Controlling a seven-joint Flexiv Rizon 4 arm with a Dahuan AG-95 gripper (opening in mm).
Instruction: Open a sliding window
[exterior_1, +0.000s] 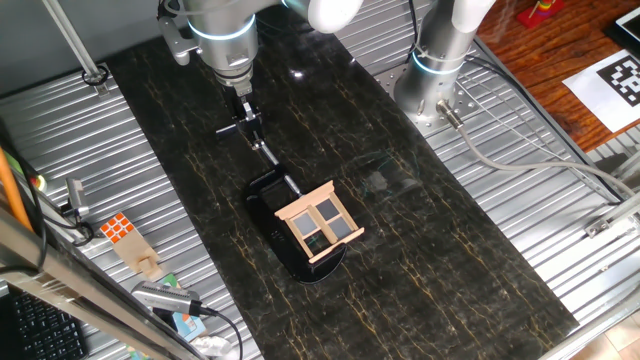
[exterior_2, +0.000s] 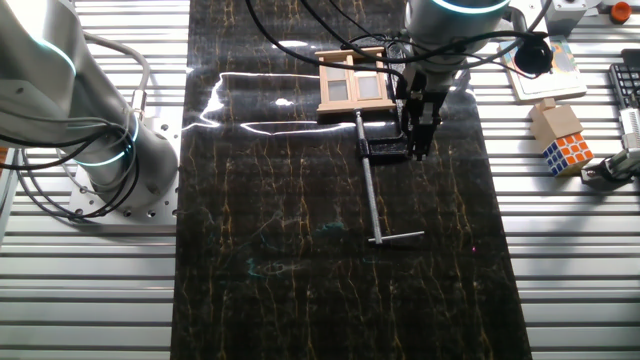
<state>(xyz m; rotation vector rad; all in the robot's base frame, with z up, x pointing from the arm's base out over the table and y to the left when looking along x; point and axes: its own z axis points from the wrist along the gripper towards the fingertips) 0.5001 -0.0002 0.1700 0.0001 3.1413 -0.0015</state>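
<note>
The sliding window (exterior_1: 318, 222) is a small tan wooden frame with cross bars and dark panes. It stands on a black rounded base (exterior_1: 290, 250) in the middle of the dark mat. It also shows at the far edge in the other fixed view (exterior_2: 352, 88). A thin metal rod with a T end (exterior_2: 372, 190) lies on the mat and runs out from the base. My gripper (exterior_1: 248, 110) (exterior_2: 418, 140) hangs above the mat beside that rod, apart from the window. Its fingers look wide open with nothing between them.
An orange-and-white cube (exterior_1: 118, 228) rests beside a wooden block off the mat, also seen at the right (exterior_2: 567, 150). The arm's base (exterior_1: 435, 70) stands at the mat's far corner. A second silver arm (exterior_2: 80, 120) and cables sit on the ribbed metal table (exterior_1: 500, 200).
</note>
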